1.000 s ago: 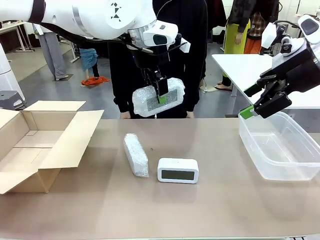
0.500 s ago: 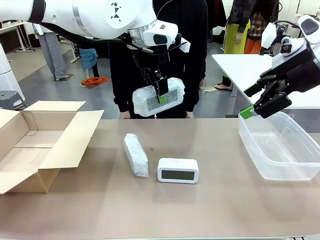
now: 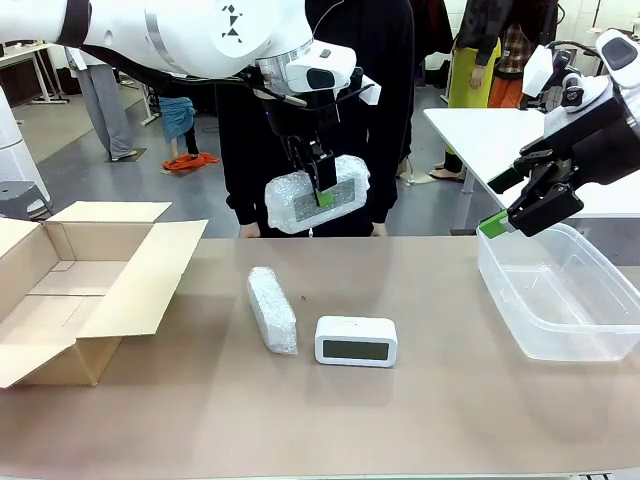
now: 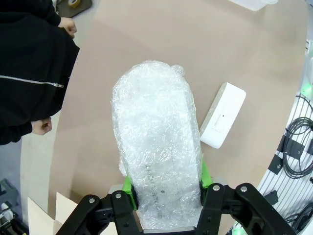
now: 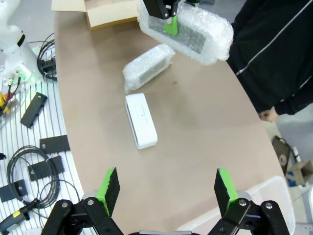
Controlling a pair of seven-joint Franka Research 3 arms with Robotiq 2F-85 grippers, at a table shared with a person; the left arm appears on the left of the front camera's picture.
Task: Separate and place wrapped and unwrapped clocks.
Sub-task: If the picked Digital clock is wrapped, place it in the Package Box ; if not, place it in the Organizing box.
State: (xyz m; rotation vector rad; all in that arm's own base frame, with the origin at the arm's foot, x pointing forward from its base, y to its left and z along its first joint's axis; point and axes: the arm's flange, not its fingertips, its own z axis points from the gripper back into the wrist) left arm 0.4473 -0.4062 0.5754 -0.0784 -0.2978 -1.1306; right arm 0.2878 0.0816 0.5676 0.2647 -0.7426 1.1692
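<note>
Now, left claw point(image 3: 322, 188) is clenched on a wrapped bundle point(image 3: 290, 208), green pads pressed against its opposite sides near the middle. I hold it aloft above the far part of the tabletop point(image 3: 420, 420), well clear of the surface, tilted with its right end higher. A dark grey face shows faintly through the bubble wrap. Behind it, at the far side, stands a person point(image 3: 380, 90) in a black zipped jacket, one hand point(image 4: 42, 126) loosely curled near the tabletop's edge.

Below the held bundle and nearer to me, a second bundle point(image 3: 272, 308) stands on its long edge on the tabletop, long axis running near to far. Just right of its near end stands the bare clock point(image 3: 356, 341): white, rounded corners, dark screen toward my side. A narrow gap separates the two; they do not touch.

At the left end of the tabletop sits an open cardboard box point(image 3: 60, 300), flaps spread outward. At the right end sits a clear plastic bin point(image 3: 500, 270).

My right claw point(image 5: 165, 188) is released, jaws spread wide, grasping nothing, and hovers above the bin's far left corner. From its wrist view, the bare clock and the second bundle sit one behind the other on the tabletop ahead, the held bundle hanging beyond them.
</note>
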